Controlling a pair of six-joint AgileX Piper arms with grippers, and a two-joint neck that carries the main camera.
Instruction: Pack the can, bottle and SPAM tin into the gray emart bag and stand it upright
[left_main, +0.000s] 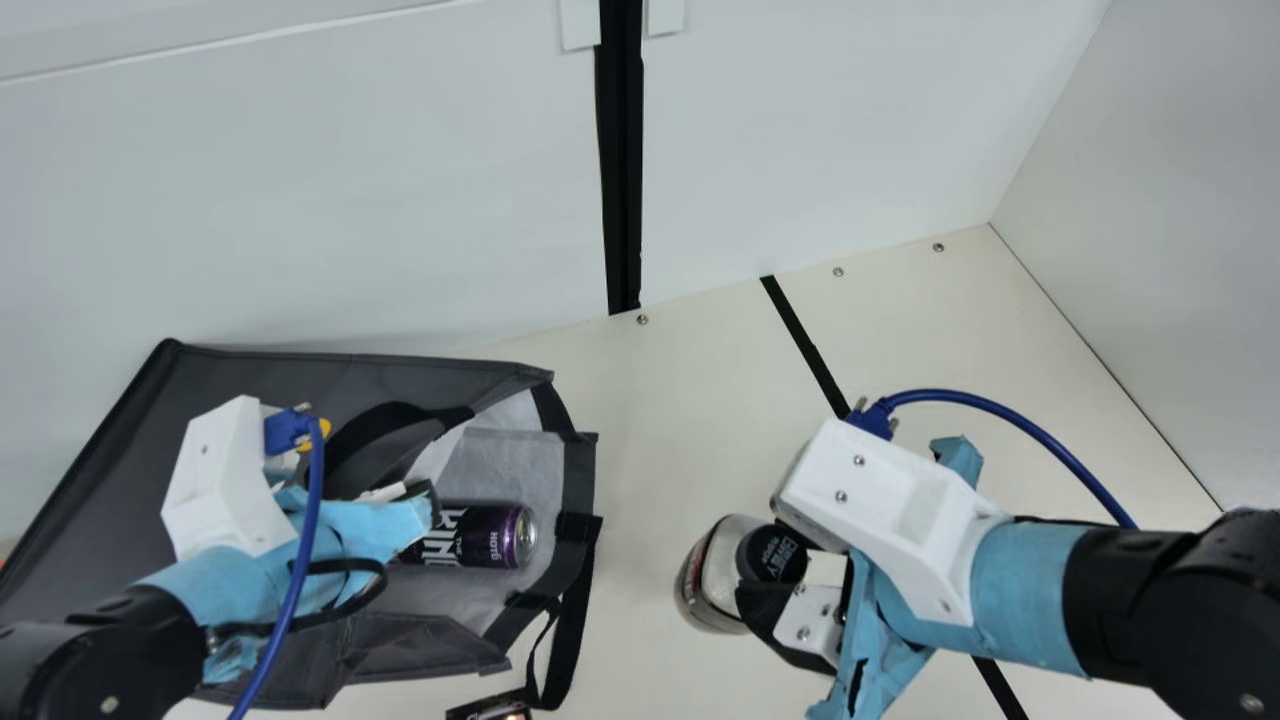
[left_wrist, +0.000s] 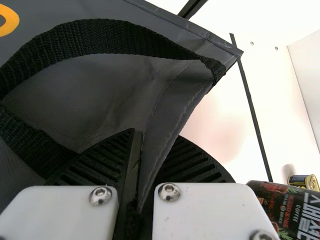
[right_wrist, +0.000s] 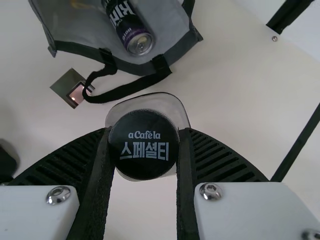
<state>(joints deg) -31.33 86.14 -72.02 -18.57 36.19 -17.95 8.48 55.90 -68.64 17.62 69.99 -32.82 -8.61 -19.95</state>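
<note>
We begin at the near side of the bench (left_main: 650, 420), where we see a small dark square object (left_main: 495, 710) with a shiny face, beside the hanging black strap (left_main: 568, 630) of the bag. Next, to the right of the bag's mouth, we locate the bottle (left_main: 712, 590), cap upward. Our right gripper (left_main: 778, 578) holds it by its black cap (right_wrist: 143, 145), one finger against each side; we cannot tell whether the base touches the bench. The SPAM tin (left_wrist: 303, 182) lies between the black stripe (left_wrist: 252, 110) and the bench's right edge. Our left gripper (left_main: 418, 492) is narrow, clamped on a fold of the bag's fabric. Just beside it, the can (left_main: 480, 535) lies on its side inside the bag, lid toward the mouth. The gray bag (left_main: 300, 368) lies on its side along the left part of the bench's far edge, mouth facing the right edge. Behind that edge we find the white wall (left_main: 350, 200), divided by a black vertical strip (left_main: 622, 150). The far right corner meets a side panel (left_main: 1160, 200).
</note>
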